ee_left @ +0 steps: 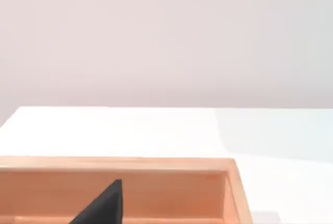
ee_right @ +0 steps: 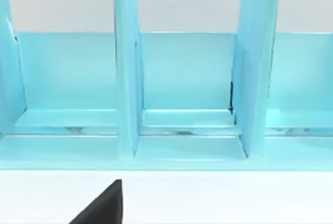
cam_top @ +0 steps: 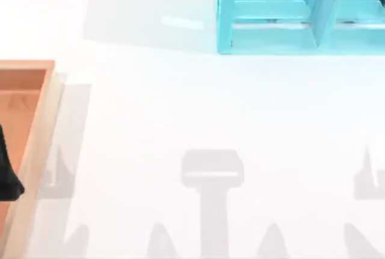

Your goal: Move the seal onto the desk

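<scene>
Two AgileX arms work at the broad white desk (cam_top: 180, 103). At the left edge of the table sits an orange-brown wooden tray (cam_top: 45, 127), its pale rim running from the middle of that side toward the near edge. The left gripper (cam_top: 9, 175) hangs over the tray's inside as a dark shape at the far left of the top view. Its wrist view catches one dark part of it (ee_left: 104, 206) in front of the tray's inner wall (ee_left: 156, 193), with bare desk beyond the rim. Whether this gripper is apart or together cannot be told, and neither can whether it holds anything. Where the seal lies cannot be told either. A turquoise shelf unit (cam_top: 271, 36) stands at the far right of the desk, its open compartments facing the near side. The right gripper (ee_right: 104, 206) is over a strip of white desk in front of that shelf unit (ee_right: 127, 78), pointing toward its upright dividers, and its state cannot be told. Soft grey shadows (cam_top: 212, 175) lie on the desk along the near edge.
</scene>
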Available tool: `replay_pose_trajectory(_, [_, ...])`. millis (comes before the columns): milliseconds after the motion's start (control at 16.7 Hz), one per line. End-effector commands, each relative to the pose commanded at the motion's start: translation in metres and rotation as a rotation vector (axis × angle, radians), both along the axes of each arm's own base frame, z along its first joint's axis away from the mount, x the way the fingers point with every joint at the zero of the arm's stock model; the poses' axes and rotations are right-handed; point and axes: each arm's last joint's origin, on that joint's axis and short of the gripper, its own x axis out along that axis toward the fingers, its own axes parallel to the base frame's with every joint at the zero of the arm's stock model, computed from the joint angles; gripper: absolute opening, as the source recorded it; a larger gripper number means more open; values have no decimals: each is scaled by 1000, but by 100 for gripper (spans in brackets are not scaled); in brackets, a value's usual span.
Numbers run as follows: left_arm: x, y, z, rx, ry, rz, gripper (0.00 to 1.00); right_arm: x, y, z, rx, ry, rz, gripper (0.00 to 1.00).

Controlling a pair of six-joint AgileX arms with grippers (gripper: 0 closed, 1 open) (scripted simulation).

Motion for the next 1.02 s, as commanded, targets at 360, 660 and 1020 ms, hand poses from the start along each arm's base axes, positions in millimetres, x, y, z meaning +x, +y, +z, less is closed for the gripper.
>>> replay_pose_trajectory(360, [1,4,17,37,108,35,100,0,0,0,0,0,0,100])
replay_pose_trajectory(660, [21,16,61,95,469,88,100,0,0,0,0,0,0,100])
replay_pose_trajectory(1020, [93,46,87,90,1064,77,100,0,0,0,0,0,0,100])
